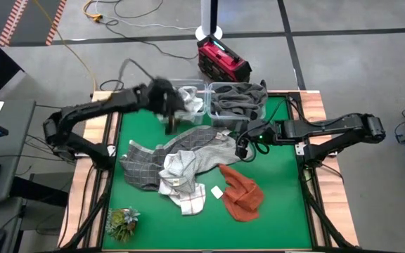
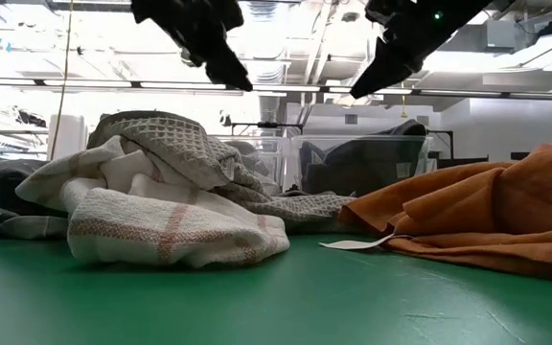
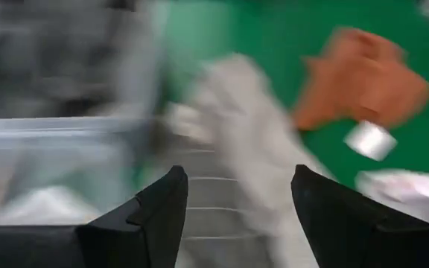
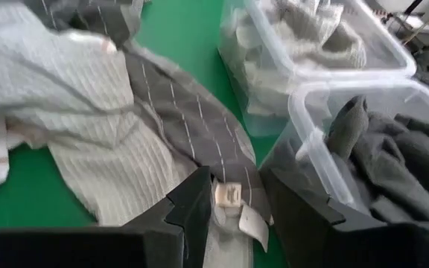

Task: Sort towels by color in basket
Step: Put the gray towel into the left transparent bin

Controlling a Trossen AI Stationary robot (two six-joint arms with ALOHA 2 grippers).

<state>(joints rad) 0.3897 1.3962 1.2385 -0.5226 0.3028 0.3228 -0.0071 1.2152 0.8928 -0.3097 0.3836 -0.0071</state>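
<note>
A heap of towels lies mid-table: a dark grey checked one (image 1: 143,165), a ribbed light grey one (image 1: 195,140), white ones (image 1: 181,179), and a rust orange one (image 1: 241,191) apart to the right. Two clear bins stand at the far edge; the left bin (image 1: 192,88) holds white towels, the right bin (image 1: 220,88) dark grey ones. My left gripper (image 1: 169,116) hovers open and empty by the left bin's near wall (image 3: 58,134). My right gripper (image 4: 237,179) is open, above the checked towel's labelled corner (image 4: 229,195), beside the right bin (image 4: 311,141); the low view shows it (image 2: 367,86) well above the cloth.
A small green plant (image 1: 121,221) sits at the table's near left corner. A white tag (image 1: 217,191) lies next to the orange towel. Bare green mat (image 1: 280,176) shows on the right and along the near edge. Wooden rails (image 1: 315,112) border the table.
</note>
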